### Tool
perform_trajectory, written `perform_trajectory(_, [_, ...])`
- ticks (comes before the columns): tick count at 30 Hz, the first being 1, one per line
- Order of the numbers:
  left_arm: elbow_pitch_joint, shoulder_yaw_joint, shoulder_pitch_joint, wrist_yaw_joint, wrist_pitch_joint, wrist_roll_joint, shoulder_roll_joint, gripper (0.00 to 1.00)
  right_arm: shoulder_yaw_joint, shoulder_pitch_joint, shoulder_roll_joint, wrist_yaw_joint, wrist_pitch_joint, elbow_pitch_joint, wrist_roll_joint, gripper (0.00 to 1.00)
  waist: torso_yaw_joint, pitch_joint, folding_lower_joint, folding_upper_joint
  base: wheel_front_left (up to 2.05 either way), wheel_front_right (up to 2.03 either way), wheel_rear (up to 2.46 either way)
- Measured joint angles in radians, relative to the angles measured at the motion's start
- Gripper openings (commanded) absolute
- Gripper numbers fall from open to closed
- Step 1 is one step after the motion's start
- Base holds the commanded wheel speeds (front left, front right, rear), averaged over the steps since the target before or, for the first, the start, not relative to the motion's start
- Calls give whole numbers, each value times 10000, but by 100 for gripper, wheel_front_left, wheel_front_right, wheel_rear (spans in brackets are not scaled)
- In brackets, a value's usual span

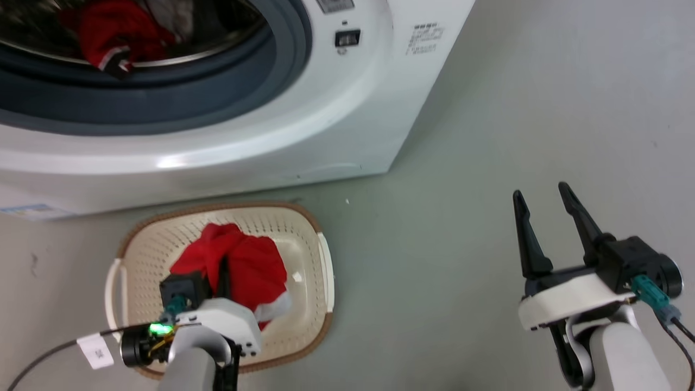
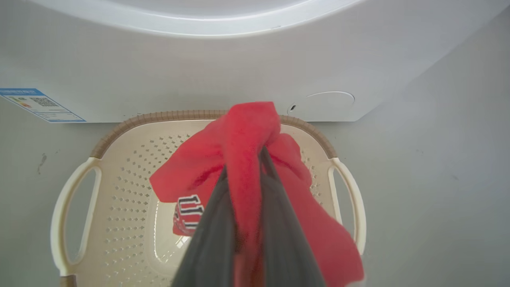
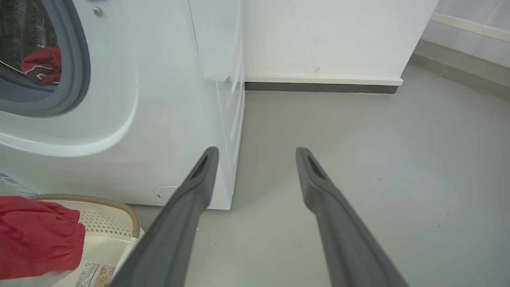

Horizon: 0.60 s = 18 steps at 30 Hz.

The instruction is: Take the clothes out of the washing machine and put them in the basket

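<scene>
The left gripper [image 2: 244, 160] is pinched tight on the red clothes [image 1: 255, 266], which hang in a bunch down into the basket [image 1: 217, 207] on the floor [image 1: 488, 136], near left, just in front of the washing machine [image 1: 326, 119]. A second red piece [image 1: 106, 35] lies in the drum. Over to the right, the right gripper [image 1: 539, 190] hovers above bare floor, fingers spread wide, holding nothing

I record bright, even, diffuse light throughout. Glare sits on the washing machine [image 1: 347, 103] at left-centre of the head view; a soft shadow edges the floor [image 1: 488, 136] at its base. The left gripper [image 2: 261, 151] is blurred at bottom centre of the left wrist view, whose straight edges look straight.
</scene>
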Motion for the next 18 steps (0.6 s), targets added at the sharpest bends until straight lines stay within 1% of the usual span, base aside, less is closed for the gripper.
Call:
perform_trajectory(4, [644,265,-767,71,0,2,111,0,221,-505,2,0,-184,153,151,100,-186,847,0,0,0,0,0])
perform_trajectory(10, [1735,631,-1821,245,0,40,545,0,552,-1197,0,0,-362,326,426,100,-551,2110,1,0,0,0,0])
perform_trajectory(18, [3116,974,-2680,339,0,19,995,0,909,-1811,-2,2,-485,652,842,100,-1115,3482,0,0,0,0,0])
